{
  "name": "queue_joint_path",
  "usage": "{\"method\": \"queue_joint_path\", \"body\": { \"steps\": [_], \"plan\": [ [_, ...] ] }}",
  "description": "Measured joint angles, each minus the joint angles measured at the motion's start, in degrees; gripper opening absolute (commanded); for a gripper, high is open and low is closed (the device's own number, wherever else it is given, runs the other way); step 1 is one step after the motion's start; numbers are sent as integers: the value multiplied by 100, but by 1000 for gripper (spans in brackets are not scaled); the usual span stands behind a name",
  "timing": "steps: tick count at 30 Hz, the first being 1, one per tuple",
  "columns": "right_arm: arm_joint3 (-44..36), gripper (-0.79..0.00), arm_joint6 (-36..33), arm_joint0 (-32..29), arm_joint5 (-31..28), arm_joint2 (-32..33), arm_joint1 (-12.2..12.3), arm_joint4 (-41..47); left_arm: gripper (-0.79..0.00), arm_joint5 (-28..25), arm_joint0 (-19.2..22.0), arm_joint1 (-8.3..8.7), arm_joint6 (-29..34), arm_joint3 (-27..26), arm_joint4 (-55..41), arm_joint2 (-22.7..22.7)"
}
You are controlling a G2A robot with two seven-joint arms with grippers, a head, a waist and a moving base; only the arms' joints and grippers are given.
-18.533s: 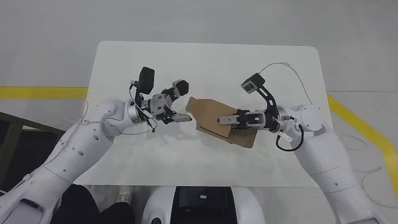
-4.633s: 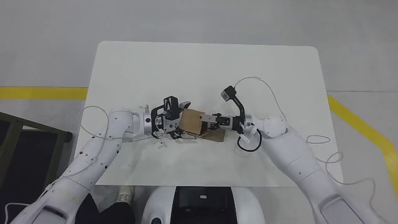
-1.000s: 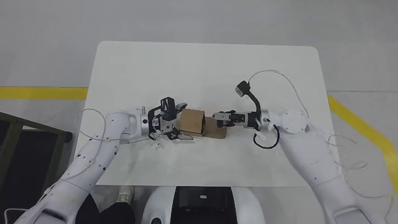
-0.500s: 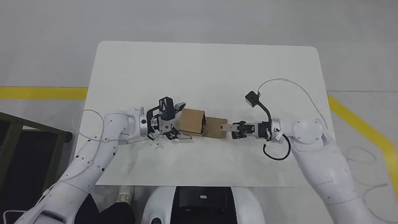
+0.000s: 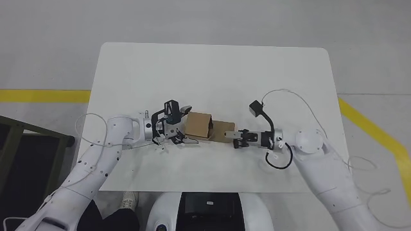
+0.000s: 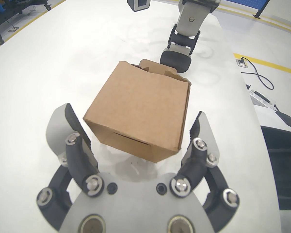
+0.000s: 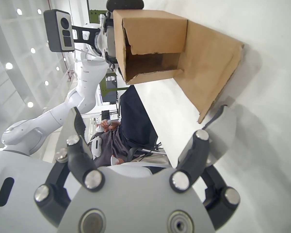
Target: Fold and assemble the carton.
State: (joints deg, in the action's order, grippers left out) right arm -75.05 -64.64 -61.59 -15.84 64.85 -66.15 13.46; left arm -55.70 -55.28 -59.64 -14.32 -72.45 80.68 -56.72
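— Where is the carton?
— The carton (image 5: 198, 126) lies on its side on the white counter (image 5: 212, 70), just below the centre of the frame in the top view. Its open end faces right, and one flap (image 5: 223, 131) lies flat on the counter.
— And the left end effector?
— The left end effector (image 6: 132, 112) is open. Its fingers (image 6: 60, 127) are spread to either side of the carton's closed end, with no clear contact.
— The right end effector?
— The right end effector (image 7: 149, 115) is open too and holds nothing. It sits low over the counter just right of the flap, one finger beside the flap's corner.
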Motion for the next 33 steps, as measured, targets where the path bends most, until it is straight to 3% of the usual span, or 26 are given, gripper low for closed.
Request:
{"method": "queue_joint_path", "body": {
  "steps": [6,14,33],
  "plan": [
    [294,0,127,112,-283,-138,-64,390,0,-2,-10,1,23,-12,-9,-11],
    [580,0,328,298,-203,-386,-138,414,0,-8,-21,1,28,-29,-15,-23],
    [649,0,657,416,-804,-621,-301,1122,0,-30,-35,-2,43,-34,-26,-31]
  ]
}}
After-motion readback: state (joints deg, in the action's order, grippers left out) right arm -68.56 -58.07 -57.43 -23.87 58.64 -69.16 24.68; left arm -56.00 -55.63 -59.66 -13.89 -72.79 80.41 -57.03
